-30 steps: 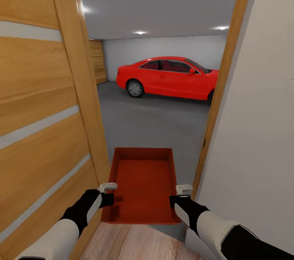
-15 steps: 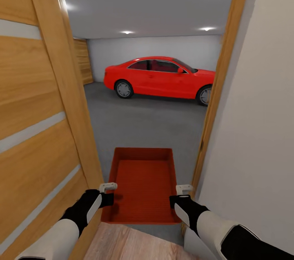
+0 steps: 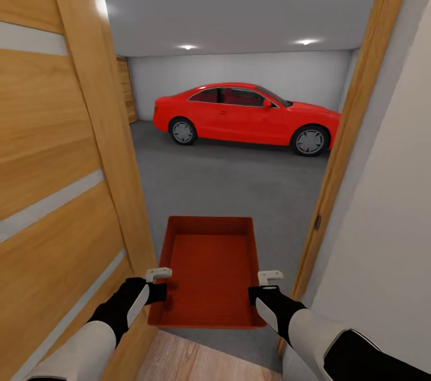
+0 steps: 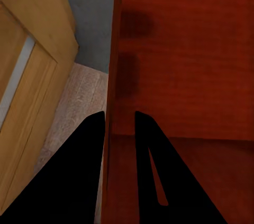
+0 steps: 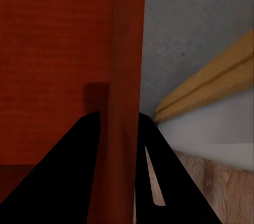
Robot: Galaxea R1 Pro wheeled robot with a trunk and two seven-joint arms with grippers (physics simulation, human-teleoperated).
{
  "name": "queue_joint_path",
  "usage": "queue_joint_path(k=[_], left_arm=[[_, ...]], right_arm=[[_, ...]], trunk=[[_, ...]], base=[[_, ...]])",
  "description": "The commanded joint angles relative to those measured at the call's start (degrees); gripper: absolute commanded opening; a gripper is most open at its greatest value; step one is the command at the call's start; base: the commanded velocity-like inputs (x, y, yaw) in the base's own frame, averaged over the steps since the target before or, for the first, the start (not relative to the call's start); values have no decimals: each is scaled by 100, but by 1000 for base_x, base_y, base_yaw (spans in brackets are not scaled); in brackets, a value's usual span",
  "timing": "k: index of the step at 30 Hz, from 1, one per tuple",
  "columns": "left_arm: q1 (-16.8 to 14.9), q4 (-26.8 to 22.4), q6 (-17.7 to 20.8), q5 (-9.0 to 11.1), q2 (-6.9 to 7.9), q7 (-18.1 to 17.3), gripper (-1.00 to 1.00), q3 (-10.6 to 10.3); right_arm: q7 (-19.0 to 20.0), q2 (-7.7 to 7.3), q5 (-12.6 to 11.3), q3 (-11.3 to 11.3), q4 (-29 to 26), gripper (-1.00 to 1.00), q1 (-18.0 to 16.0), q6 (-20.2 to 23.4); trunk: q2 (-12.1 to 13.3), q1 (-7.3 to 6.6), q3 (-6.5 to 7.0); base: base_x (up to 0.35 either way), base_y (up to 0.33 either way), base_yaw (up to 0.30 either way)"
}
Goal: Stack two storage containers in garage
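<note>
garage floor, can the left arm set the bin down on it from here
Probably yes. The left gripper and right gripper each clamp a side wall of the bin, which already hangs over the grey floor past the doorway. The door stands close on the left, but nothing lies below the bin.

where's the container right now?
Head view, low centre: the storage container is held between the left gripper and right gripper, in the doorway over the garage floor.
</note>
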Motion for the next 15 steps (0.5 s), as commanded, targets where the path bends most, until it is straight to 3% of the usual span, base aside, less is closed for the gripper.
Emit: queue_joint_path(k=[1, 15], left_arm=[[-5, -20, 41, -221, 1, 73, -100, 20], [-4, -18, 40, -222, 1, 73, -100, 14]], right_arm=[[-47, -1, -27, 120, 9, -100, -4, 41], [-48, -6, -31, 120, 9, -100, -6, 41]], trunk=[[-14, 4, -13], [-14, 4, -13]], base=[[43, 39, 0], [4, 4, 0]])
